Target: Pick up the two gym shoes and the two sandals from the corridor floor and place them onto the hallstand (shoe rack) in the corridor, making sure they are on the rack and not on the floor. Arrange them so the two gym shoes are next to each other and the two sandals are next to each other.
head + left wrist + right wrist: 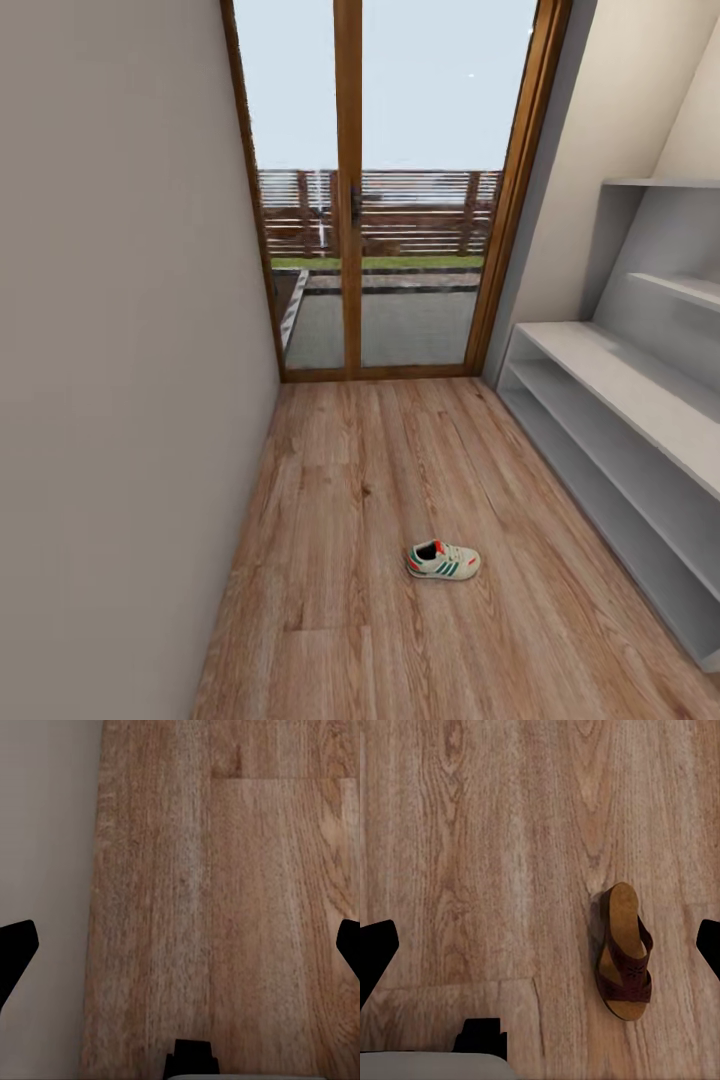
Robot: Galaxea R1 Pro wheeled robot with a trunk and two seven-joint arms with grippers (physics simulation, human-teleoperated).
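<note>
Both grippers hang open over the wood floor, and one shoe and one sandal lie on it.

The left gripper has its fingers wide apart with nothing between them, above bare floor next to a pale wall. The right gripper is spread wide too, holding nothing, and a brown sandal lies flat on the planks below it. From the head, one white shoe with green stripes sits alone in the middle of the floor. The grey rack stands along the right wall, well apart from the shoe. A glass door is at the far end.
</note>
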